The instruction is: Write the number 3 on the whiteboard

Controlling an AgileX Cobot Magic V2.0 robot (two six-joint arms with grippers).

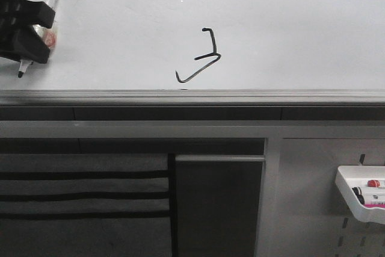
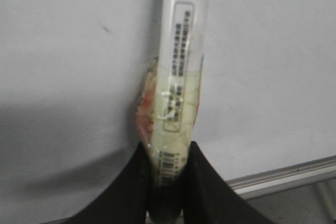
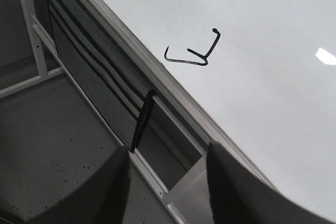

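Up close, the left wrist view shows what the front view only hints at: the left gripper [image 2: 167,182] has its black fingers [image 2: 131,192] pressed against both sides of a white marker [image 2: 181,61], whose barrel carries a printed label and a wrap of clear tape with reddish smears near the grip. In the front view that same gripper [image 1: 27,28] sits at the far left edge over the whiteboard [image 1: 289,22], the marker [image 1: 39,28] slanted, its dark tip pointing down toward the board's near edge and its black cap end up.

The right wrist view gives the right gripper [image 3: 168,182] with its two dark fingers [image 3: 100,187] spread well apart and nothing between them; this gripper cannot be made out in the front view.

Nearest in the front view, below the board, are a grey pegboard panel [image 1: 313,209] with a white tray [image 1: 361,194] holding markers, and a dark striped panel [image 1: 84,203] to the left. Beyond them runs the grey metal edge strip [image 1: 192,95], then the glossy white board with light reflections. The number 3 [image 1: 201,55] stands near the middle of the board, just beyond the strip, a crooked angular black stroke well apart from the held marker; the right wrist view shows it [image 3: 194,51] too, seen slanted.
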